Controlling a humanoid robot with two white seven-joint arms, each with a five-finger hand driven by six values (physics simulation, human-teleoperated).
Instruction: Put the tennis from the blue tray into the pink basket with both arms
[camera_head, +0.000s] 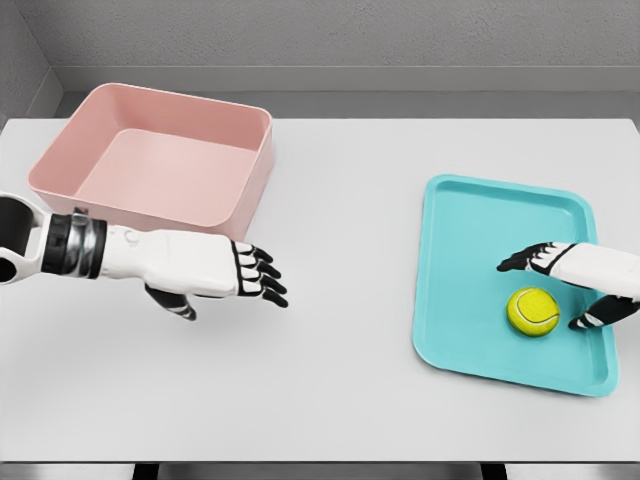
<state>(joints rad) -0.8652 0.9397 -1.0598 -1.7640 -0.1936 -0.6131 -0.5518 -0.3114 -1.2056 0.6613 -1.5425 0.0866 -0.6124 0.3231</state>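
Yellow tennis ball (533, 311) — beside right hand (570, 290)

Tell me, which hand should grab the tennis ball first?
The right hand, probably. It hangs open over the blue tray, fingers on either side of the tennis ball. The left hand is far off, open, in front of the pink basket.

A broad pale grey surface (340, 380) fills nearly the whole view, its near edge showing along the bottom, and beyond its far edge there's a grey wall (350, 35) closing off the back.
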